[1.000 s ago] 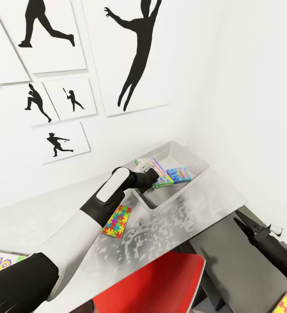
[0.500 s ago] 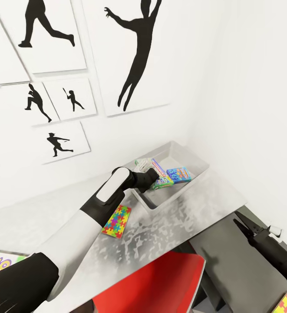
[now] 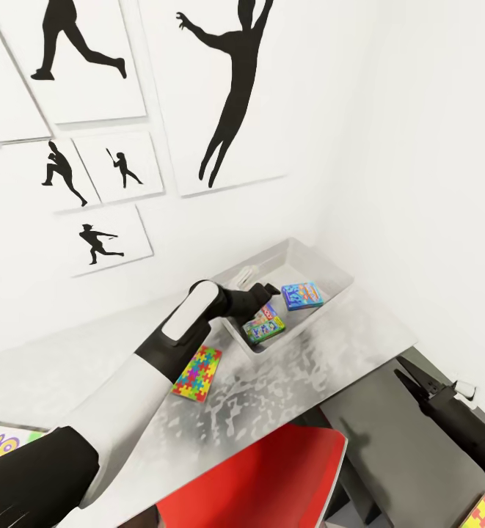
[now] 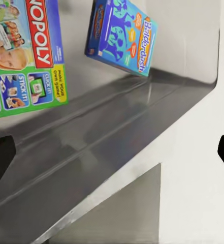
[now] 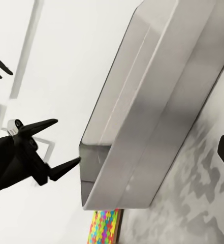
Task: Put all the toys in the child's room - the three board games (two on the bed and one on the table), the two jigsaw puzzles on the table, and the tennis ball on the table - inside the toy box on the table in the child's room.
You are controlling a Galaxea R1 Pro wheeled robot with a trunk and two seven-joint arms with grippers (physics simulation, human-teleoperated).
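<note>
Left arm stretched forward and up from the lower left, white forearm, black wrist, left gripper [image 3: 266,292] with fingers spread wide and nothing between them, right arm low at the right, black, right gripper [image 3: 406,376] pointing up-left, fingers parted, empty

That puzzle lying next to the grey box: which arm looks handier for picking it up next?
Probably the left. Its claw hangs open over the toy box, and the jigsaw puzzle lies on the table right beside that arm. The right claw sits further away, past the table's corner.
</note>
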